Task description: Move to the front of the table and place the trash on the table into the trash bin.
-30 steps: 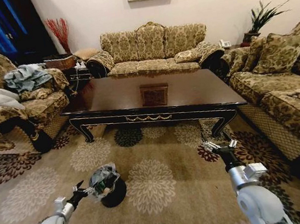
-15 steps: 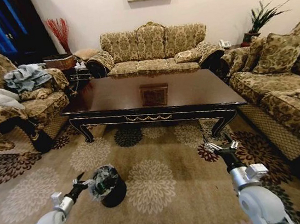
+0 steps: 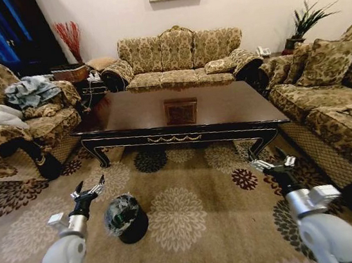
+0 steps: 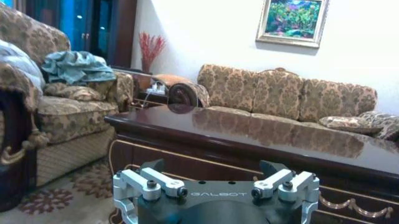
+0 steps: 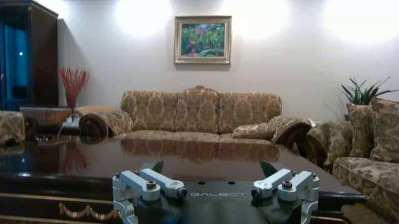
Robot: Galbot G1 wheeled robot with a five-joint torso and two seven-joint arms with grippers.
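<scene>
Beside left gripper point(image 3: 89, 189): trash bin point(image 3: 126, 219), apart.

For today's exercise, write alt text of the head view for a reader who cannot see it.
Two open grippers, left and right, hang over patterned carpet before a dark glossy table bearing no trash. A black lined trash bin stands on the floor beside the left gripper; sofas ring the table.

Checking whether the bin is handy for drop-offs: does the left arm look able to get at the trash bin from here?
Probably yes. The open left gripper hangs over the carpet just beside the trash bin, with bare floor between them and the bin's mouth facing up uncovered.
</scene>
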